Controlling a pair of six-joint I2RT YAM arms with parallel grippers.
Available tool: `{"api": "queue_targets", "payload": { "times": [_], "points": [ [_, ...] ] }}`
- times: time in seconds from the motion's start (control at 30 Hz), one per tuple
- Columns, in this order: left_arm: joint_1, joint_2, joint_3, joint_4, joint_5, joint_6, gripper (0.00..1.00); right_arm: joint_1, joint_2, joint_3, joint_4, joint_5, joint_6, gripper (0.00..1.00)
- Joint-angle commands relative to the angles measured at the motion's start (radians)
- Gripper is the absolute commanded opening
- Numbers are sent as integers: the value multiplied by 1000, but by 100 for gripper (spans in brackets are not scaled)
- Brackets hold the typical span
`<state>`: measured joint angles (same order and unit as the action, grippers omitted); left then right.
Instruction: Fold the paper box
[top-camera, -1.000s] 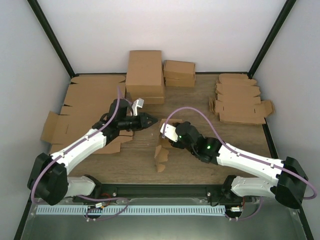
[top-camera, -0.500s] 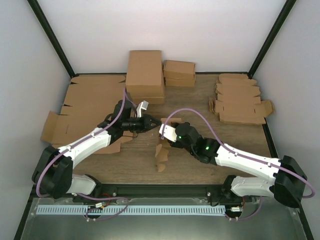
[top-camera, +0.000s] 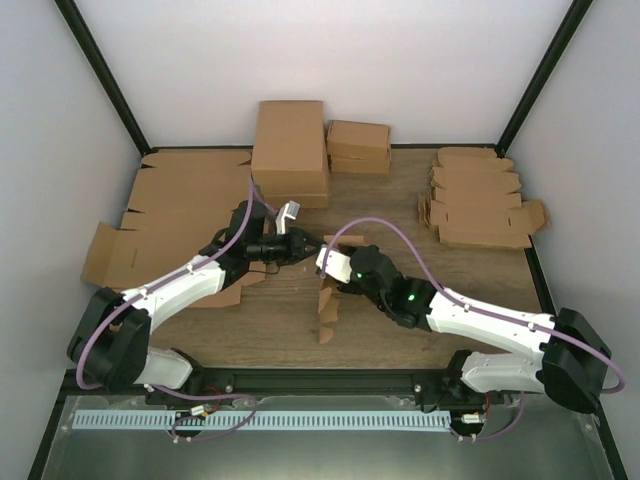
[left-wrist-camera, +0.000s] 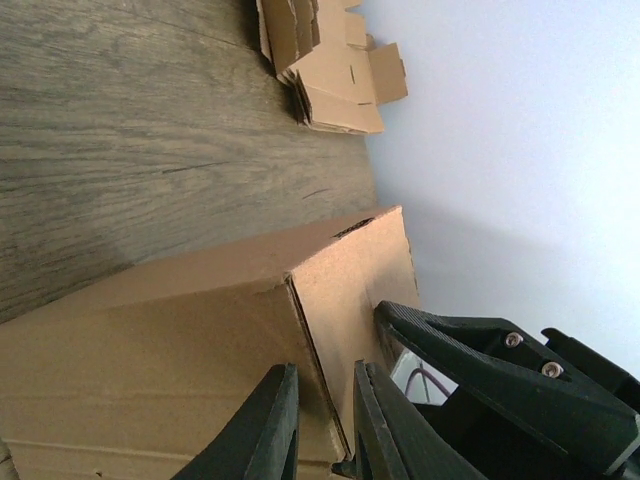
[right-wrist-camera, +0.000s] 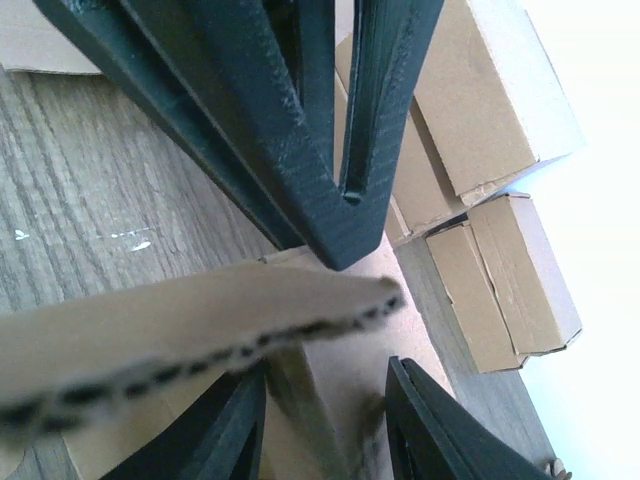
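The paper box (top-camera: 327, 300), a small brown die-cut piece, stands partly folded at the table's middle, its upper flap (top-camera: 342, 240) between both grippers. My left gripper (top-camera: 303, 245) reaches in from the left. In the left wrist view it (left-wrist-camera: 325, 368) is slightly open at a folded corner of the paper box (left-wrist-camera: 200, 330), with the crease running between its fingers. My right gripper (top-camera: 328, 262) comes in from the right, open. In the right wrist view its jaws (right-wrist-camera: 327, 368) stand apart around a panel of the box (right-wrist-camera: 345, 330). A flap edge (right-wrist-camera: 200, 330) crosses in front, and the left gripper's fingers (right-wrist-camera: 300, 130) are just above.
Big folded boxes (top-camera: 290, 150) and smaller ones (top-camera: 358, 146) stand at the back. A pile of flat die-cut pieces (top-camera: 480, 200) lies at the back right. Large flat cardboard sheets (top-camera: 170, 210) cover the left side under the left arm.
The left gripper has moved right, up to the box's upper flap and the right gripper. The right jaws have narrowed a little. The box has shifted slightly.
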<state>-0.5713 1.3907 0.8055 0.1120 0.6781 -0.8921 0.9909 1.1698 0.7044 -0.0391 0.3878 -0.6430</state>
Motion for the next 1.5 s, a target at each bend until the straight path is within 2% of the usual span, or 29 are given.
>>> {"api": "queue_targets", "payload": {
  "times": [0.0,0.27,0.33,0.4,0.47,0.6,0.8,0.9,1.1,1.2,1.4,1.47],
  "points": [
    [-12,9,-5,61,29,-12,18,8,26,-8,38,-7,-12,33],
    [-10,-10,15,24,28,5,20,9,47,-6,80,30,-9,10],
    [-10,-55,62,-76,2,45,26,9,45,5,65,28,7,5],
    [-7,-99,131,-197,-56,104,37,9,45,28,34,29,42,1],
    [-1,-141,201,-299,-93,151,49,9,48,64,-22,22,90,1],
    [27,-223,311,-461,-141,226,61,9,30,141,-141,-6,217,1],
    [110,-326,473,-700,-183,335,65,-54,14,303,-406,-124,551,1],
    [147,-356,510,-786,-192,377,66,-103,5,315,-496,-218,711,1],
    [152,-423,396,-802,-157,416,75,-150,-12,172,-481,-435,940,1],
    [151,-464,316,-796,-128,479,80,-158,24,120,-481,-470,1012,1],
    [143,-578,94,-698,-61,555,84,-236,63,24,-419,-563,1029,1],
    [102,-607,49,-655,-67,561,85,-259,77,11,-403,-581,1015,1]
  ]
}}
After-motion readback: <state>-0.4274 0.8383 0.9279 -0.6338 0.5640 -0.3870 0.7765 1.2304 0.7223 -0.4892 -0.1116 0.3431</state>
